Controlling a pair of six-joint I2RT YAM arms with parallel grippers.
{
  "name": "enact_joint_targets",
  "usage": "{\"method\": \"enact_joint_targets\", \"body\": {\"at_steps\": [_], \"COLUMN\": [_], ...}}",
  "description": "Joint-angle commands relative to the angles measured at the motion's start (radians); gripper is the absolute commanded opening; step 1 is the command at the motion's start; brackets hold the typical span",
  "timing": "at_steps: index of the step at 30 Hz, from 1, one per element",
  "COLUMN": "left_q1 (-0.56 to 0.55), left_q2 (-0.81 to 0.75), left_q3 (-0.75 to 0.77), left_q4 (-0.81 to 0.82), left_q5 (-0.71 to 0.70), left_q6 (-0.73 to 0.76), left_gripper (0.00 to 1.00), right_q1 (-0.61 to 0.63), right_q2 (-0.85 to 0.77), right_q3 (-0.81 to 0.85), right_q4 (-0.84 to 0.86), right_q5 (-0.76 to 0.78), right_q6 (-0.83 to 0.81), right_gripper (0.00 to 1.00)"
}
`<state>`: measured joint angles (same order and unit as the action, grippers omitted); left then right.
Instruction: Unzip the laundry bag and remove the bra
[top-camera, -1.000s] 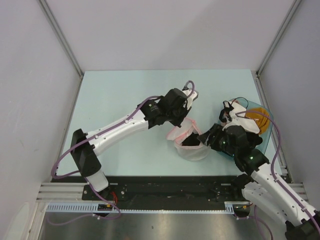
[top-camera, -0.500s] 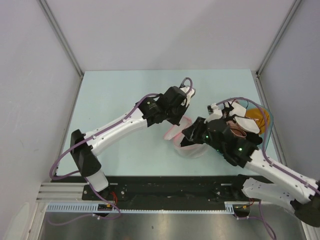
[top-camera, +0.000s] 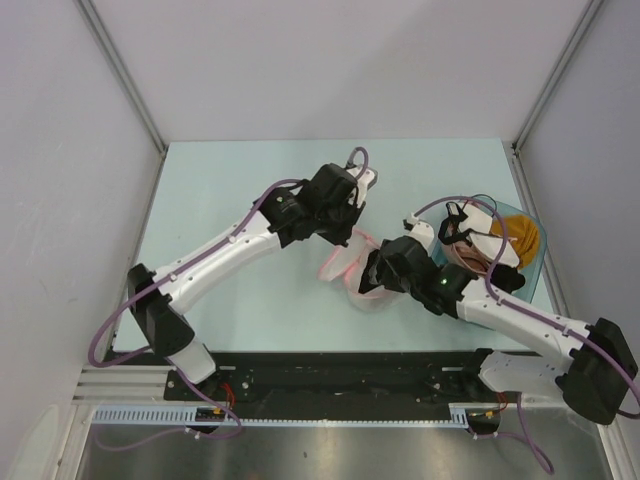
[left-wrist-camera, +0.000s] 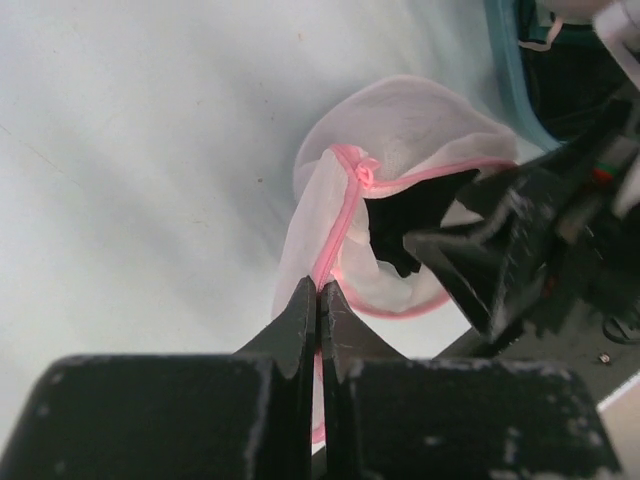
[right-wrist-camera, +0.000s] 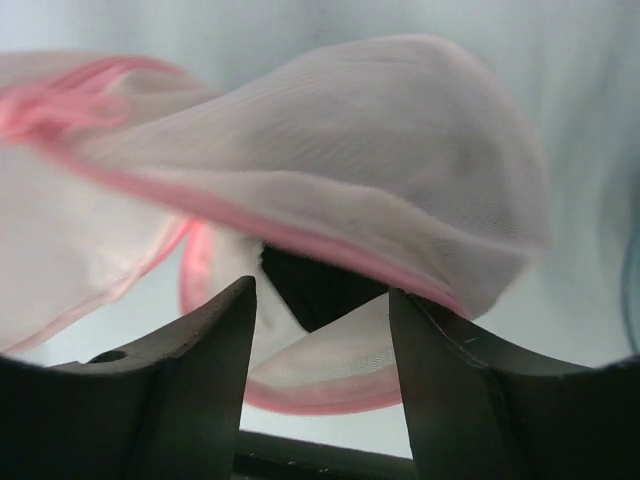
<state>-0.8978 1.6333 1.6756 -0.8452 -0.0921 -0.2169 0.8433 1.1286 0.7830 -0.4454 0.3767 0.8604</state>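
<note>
Left wrist view: left tool (left-wrist-camera: 318, 290) pinches the pink rim of the laundry bag (left-wrist-camera: 400, 130), while the right tool (left-wrist-camera: 450, 250) is spread at its mouth.
The left tool's fingers are pressed together on the trim, and the mesh dome halves hang just ahead of its tips over the desk (top-camera: 230, 180). Seen from the right wrist, the right tool (right-wrist-camera: 320, 292) has its fingers apart just below the bag's open mouth, with the upper dome arching above them. A dark piece of the bra (right-wrist-camera: 300, 275) shows in the gap between the rims, directly ahead of and between the fingertips. Whether they touch it cannot be told.
</note>
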Motion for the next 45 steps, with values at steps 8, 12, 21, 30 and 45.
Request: {"method": "enact_joint_targets", "body": {"at_steps": [8, 12, 21, 30, 45], "left_q1": [0.045, 0.053, 0.073, 0.115, 0.172], "left_q2": [-0.136, -0.136, -0.144, -0.141, -0.072], "left_q3": [-0.157, -0.212, -0.270, -0.315, -0.392], "left_q4": [0.081, 0.118, 0.136, 0.159, 0.253], "left_q5": [0.296, 0.312, 0.250, 0.229, 0.181], "left_q6": [-0.016, -0.026, -0.004, 0.008, -0.033], "left_gripper": [0.00, 0.01, 0.01, 0.00, 0.01], "right_q1": [-0.104, -0.107, -0.101, -0.092, -0.055], "right_q2": [0.158, 0.221, 0.384, 0.136, -0.269], "right_q3": [0.013, 0.013, 0.012, 0.013, -0.163], "right_q4": [0.097, 0.187, 0.341, 0.343, 0.436], "right_q5": [-0.018, -0.093, -0.159, -0.242, -0.514], "right_q6": [-0.076, -0.100, -0.100, -0.155, -0.245], "right_gripper": [0.61, 0.66, 0.41, 0.00, 0.00]}}
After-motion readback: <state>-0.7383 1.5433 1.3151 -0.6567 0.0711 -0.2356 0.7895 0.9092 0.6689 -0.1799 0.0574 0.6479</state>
